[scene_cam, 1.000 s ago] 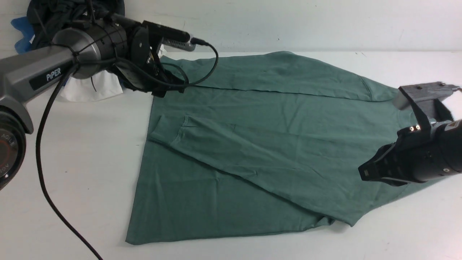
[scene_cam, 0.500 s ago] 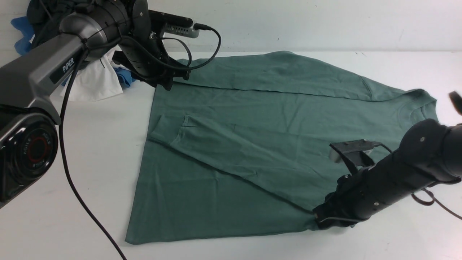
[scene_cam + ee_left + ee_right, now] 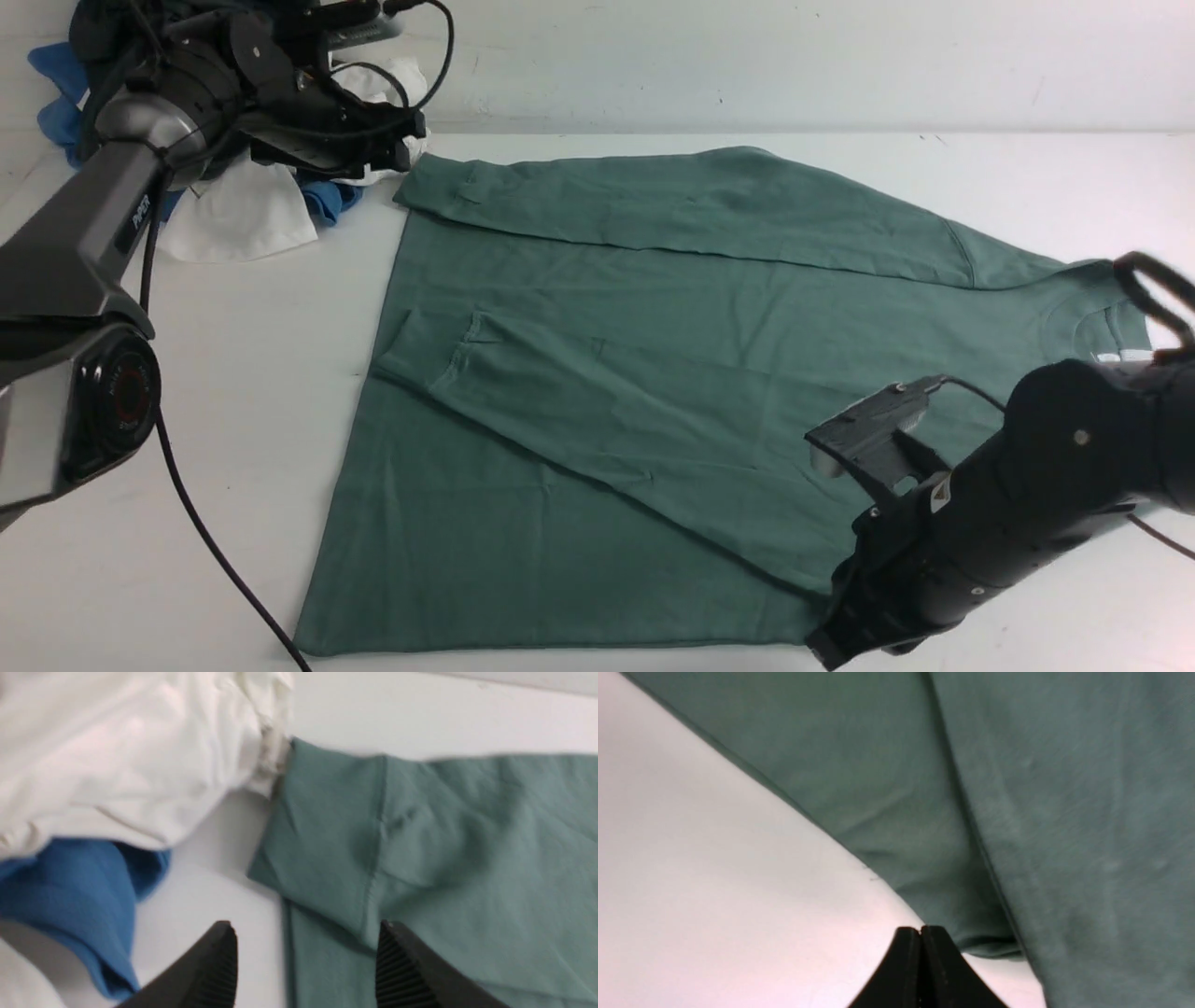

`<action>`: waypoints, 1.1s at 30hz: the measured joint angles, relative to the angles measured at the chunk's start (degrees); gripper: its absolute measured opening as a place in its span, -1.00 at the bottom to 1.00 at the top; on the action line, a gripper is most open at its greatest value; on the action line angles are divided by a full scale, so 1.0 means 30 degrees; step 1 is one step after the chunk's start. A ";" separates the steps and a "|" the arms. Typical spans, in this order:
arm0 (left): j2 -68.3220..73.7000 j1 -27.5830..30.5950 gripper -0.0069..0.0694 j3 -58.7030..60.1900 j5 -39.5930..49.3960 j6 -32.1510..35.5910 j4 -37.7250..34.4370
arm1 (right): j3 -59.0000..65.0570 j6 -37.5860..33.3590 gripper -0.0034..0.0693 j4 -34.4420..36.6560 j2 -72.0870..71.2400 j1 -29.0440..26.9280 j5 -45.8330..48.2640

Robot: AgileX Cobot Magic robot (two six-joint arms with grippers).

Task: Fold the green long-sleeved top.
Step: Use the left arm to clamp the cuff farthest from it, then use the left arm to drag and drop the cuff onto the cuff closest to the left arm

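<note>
The green long-sleeved top (image 3: 653,373) lay spread flat on the white table (image 3: 187,420), hem toward the robot's left and neck toward its right, with both sleeves laid across the body. The far sleeve's cuff (image 3: 439,191) ended just beside a white garment (image 3: 233,215) and a blue garment (image 3: 327,201) heaped at the table's far left corner.

The left hand (image 3: 303,952) hung over that cuff with its fingers apart and nothing between them. From where I stood, that looked the likeliest spot for trouble. The white cloth sat so close to the cuff that a grab there might take both, and the stray garment would then be dragged into the fold.

The right hand (image 3: 920,938) sat low at the top's near edge, over bare table just beside the cloth. Its fingers were pressed together and I saw no fabric between them. Pushed forward like that, it would shove the edge and rumple the near sleeve (image 3: 560,411) rather than pick anything up.

Both sleeves only rested loose on the body, so a quick or uneven lift could slide them off.

The left arm's cable (image 3: 215,560) trailed across the table near the hem corner and could snag it.
</note>
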 joint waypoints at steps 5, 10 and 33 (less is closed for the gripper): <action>0.1988 -0.0012 0.30 -0.1549 -0.2309 0.1023 -0.0385 | 0.0000 0.0085 -0.93 -0.0263 -0.1258 0.0000 0.0556; 0.3964 -0.0202 0.30 -0.2644 -0.4522 0.1665 -0.1031 | 0.0000 0.0151 -0.93 -0.0223 -0.1544 0.0000 0.1151; 0.2707 -0.0838 -0.78 -0.3370 -0.2904 0.7164 -0.3109 | 0.0000 0.0009 -0.93 -0.0115 -0.1540 0.0000 0.1364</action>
